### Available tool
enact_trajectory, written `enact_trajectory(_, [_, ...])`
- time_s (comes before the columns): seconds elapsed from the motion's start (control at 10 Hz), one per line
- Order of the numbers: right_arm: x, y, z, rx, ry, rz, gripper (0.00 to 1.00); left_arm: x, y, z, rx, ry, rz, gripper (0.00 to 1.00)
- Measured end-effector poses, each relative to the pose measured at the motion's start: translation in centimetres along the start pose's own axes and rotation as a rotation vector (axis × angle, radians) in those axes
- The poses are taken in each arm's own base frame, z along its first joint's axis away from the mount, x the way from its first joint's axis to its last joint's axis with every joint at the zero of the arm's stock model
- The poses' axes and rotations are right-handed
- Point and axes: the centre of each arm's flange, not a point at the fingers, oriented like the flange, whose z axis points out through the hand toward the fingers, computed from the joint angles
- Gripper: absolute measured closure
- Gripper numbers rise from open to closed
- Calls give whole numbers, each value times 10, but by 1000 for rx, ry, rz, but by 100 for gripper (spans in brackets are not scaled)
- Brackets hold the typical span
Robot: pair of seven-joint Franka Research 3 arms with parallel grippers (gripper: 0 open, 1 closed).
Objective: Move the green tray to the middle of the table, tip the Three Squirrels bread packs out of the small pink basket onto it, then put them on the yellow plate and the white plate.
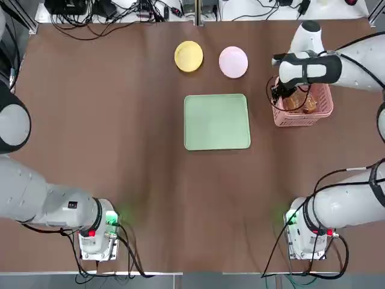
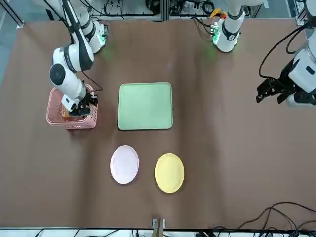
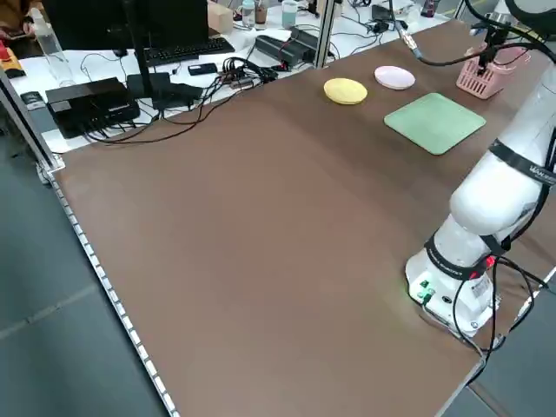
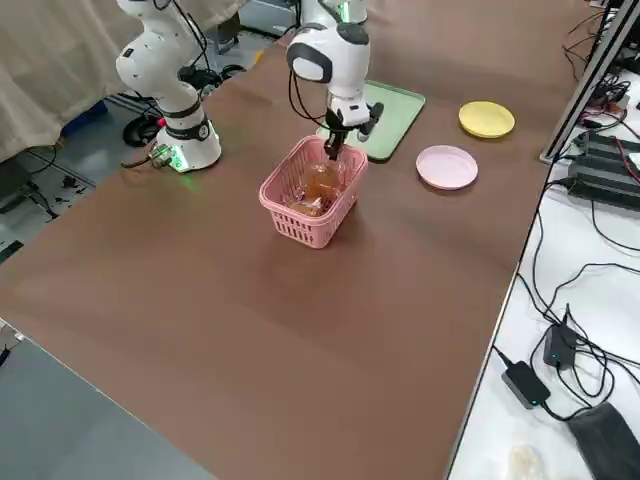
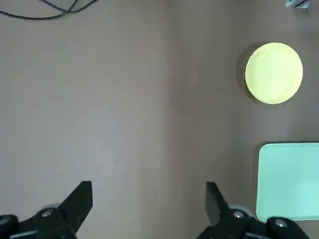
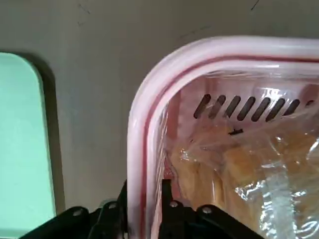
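The small pink basket (image 1: 301, 117) stands on the table right of the green tray (image 1: 216, 121), which lies flat near the middle. Clear-wrapped bread packs (image 6: 239, 169) lie inside the basket. My right gripper (image 6: 143, 199) straddles the basket's rim on the tray side, one finger inside and one outside, shut on it. Beyond the tray sit the yellow plate (image 1: 189, 56) and the white plate (image 1: 233, 62), both bare. My left gripper (image 5: 149, 194) hangs open and holding nothing above bare table, well to the left of the tray.
Cables and electronics (image 3: 113, 95) crowd the bench past the table's far edge. Both arm bases (image 1: 96, 232) stand at the near edge. Wide brown table surface (image 1: 108, 132) stretches left of the tray.
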Motion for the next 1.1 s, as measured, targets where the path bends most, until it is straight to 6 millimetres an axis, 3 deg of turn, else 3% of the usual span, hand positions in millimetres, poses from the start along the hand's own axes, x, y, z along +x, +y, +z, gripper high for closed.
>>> enact_trajectory(0.1, [0,1,0,0,-1,2,93,9,-4,3,0,1,-7,0])
enact_trajectory(0.4, [0,1,0,0,-1,2,93,28,-11,32,5,-34,-21,0])
enact_trajectory(0.6, [1,2,-5,1,5,5,93,31,-19,35,7,-40,-35,0])
enact_trajectory(0.8, [4,4,-30,3,32,10,93,31,-19,32,6,-35,-35,0])
enact_trajectory(1.1, [6,2,-85,5,61,8,93,31,-15,33,5,-39,-27,0])
